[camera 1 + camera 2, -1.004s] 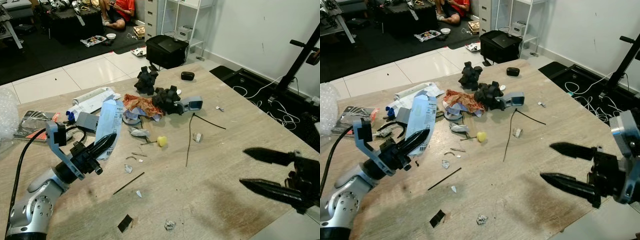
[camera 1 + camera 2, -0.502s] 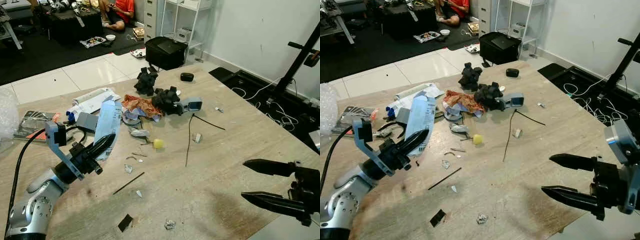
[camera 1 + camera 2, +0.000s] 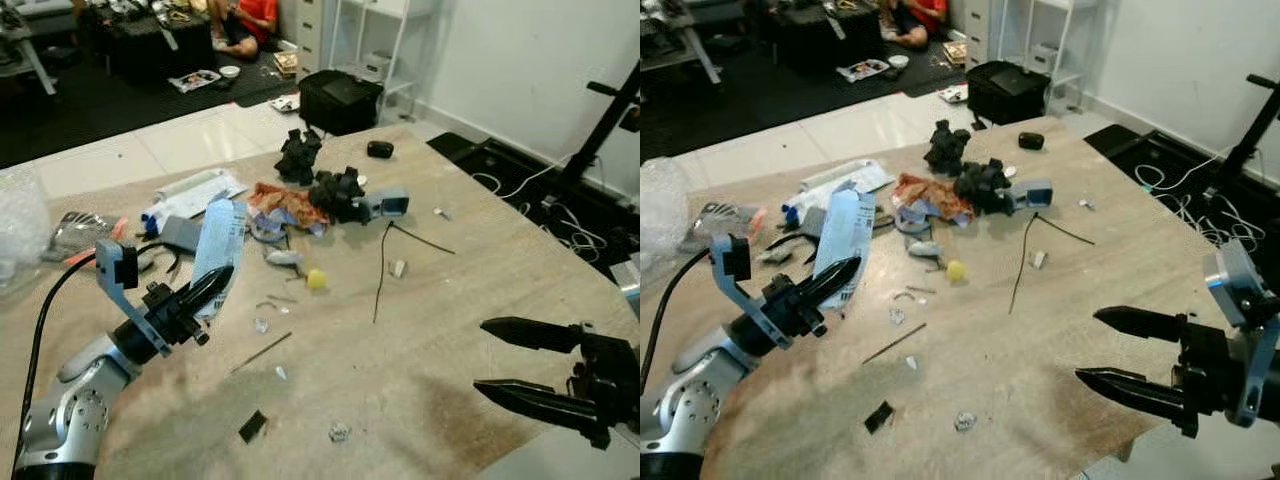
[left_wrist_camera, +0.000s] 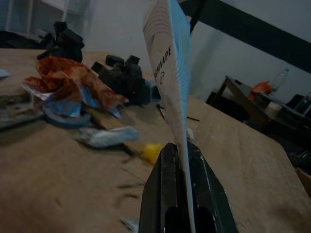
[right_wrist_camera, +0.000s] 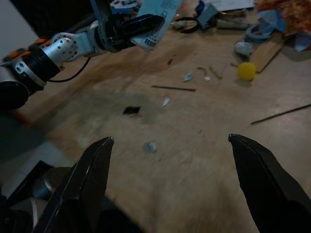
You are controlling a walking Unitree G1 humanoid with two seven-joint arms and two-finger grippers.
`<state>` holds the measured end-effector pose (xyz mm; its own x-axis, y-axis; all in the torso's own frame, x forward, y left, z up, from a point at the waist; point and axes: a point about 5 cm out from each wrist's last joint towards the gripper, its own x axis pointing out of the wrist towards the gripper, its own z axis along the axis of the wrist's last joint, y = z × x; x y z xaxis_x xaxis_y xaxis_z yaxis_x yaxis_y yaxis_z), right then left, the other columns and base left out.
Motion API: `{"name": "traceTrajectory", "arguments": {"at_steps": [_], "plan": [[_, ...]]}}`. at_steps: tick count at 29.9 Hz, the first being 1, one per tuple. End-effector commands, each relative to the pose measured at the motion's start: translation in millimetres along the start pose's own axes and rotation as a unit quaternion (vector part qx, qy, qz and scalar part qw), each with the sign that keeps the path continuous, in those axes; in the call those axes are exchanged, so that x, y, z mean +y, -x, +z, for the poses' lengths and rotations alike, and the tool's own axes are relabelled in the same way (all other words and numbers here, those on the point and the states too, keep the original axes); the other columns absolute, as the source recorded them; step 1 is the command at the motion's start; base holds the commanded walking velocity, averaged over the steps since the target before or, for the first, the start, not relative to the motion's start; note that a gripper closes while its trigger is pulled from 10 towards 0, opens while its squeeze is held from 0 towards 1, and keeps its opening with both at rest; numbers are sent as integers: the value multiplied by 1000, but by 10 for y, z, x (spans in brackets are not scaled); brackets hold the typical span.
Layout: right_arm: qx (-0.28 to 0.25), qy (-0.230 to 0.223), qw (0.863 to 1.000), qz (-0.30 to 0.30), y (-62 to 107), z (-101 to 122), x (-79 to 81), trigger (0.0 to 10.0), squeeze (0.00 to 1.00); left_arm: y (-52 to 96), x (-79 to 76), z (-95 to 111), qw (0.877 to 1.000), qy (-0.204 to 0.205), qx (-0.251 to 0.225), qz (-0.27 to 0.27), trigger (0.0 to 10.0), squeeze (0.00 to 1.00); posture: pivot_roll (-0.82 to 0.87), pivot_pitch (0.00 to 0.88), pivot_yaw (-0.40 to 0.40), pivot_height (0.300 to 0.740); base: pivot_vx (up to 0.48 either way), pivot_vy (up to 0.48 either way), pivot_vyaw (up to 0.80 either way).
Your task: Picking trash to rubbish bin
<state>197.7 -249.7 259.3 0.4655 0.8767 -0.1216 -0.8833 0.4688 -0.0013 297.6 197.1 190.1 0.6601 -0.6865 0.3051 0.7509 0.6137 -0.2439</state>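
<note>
My left gripper is shut on a flat light-blue and white wrapper, held upright above the left part of the wooden table; in the left wrist view the wrapper stands pinched between the fingers. My right gripper hovers open over the table's near right edge with nothing between its fingers. Loose trash lies mid-table: an orange crumpled wrapper, a small yellow ball, black foam pieces, thin sticks and small scraps.
A bubble-wrap bag and flat packets lie at the table's left. A black case and white shelves stand on the floor beyond. A person sits on the floor far back. Cables trail at right.
The camera view has shifted slightly. The left gripper still holds the wrapper in about the same place; the right gripper has sunk a little toward the near edge.
</note>
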Motion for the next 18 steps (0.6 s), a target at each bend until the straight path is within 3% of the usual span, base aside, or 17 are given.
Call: {"name": "traceTrajectory", "arguments": {"at_steps": [1, 3, 16, 18], "plan": [[6, 1, 1000, 6, -23, -8, 34, 10000, 0, 6, -37, -29, 1000, 0, 9, -4, 10000, 0, -198, 177, 35, 740, 300, 0, 0], [6, 1, 1000, 6, -23, -8, 34, 10000, 0, 6, -37, -29, 1000, 0, 9, -4, 10000, 0, -198, 177, 35, 740, 300, 0, 0], [14, 0, 1000, -4, -46, -36, -2, 10000, 0, 5, -58, -40, 1000, -1, 9, -6, 10000, 0, -193, 178, 31, 740, -311, 0, 0], [14, -1, 1000, -10, -51, -42, -19, 10000, 0, -6, -54, -41, 1000, 1, 6, -2, 10000, 0, -192, 179, 32, 740, 0, 0, 0]]}}
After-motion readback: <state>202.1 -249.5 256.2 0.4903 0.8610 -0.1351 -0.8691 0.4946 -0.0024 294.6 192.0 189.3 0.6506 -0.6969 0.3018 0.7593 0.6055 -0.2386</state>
